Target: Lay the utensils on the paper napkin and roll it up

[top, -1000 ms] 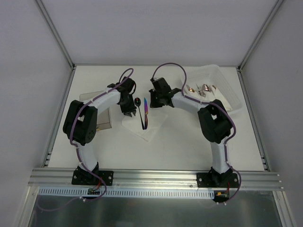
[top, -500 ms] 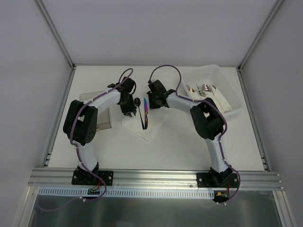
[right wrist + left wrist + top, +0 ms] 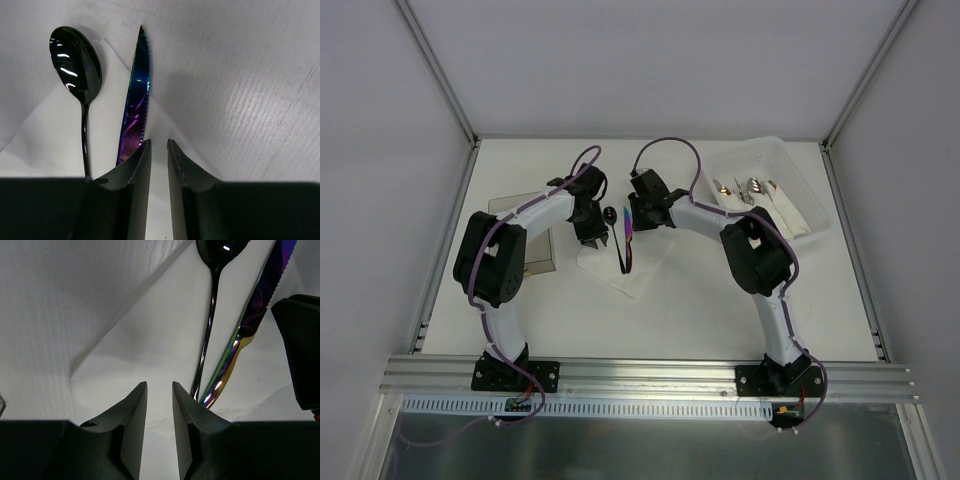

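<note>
The white paper napkin [image 3: 632, 270] lies spread on the table. On it, side by side, lie the black spoon [image 3: 611, 215] and the iridescent knife [image 3: 629, 230]. My left gripper [image 3: 592, 238] hovers low over the napkin's left part [image 3: 145, 340], just left of the spoon handle [image 3: 209, 320] and the knife [image 3: 252, 315]; its jaws stand a narrow gap apart and hold nothing. My right gripper [image 3: 638, 216] sits at the napkin's far right edge [image 3: 170, 130], right of the knife blade [image 3: 137, 95] and the spoon [image 3: 76, 57], with only a slim gap between its jaws.
A clear plastic box [image 3: 790, 170] with silver and gold-toned cutlery [image 3: 745, 188] stands at the back right. A flat grey box [image 3: 538, 255] lies under my left arm. The right gripper's black body [image 3: 300, 350] shows beside the knife in the left wrist view.
My right gripper has moved a little to the left, closer to the knife and the napkin's edge. The left arm, the napkin and the utensils have not moved.
</note>
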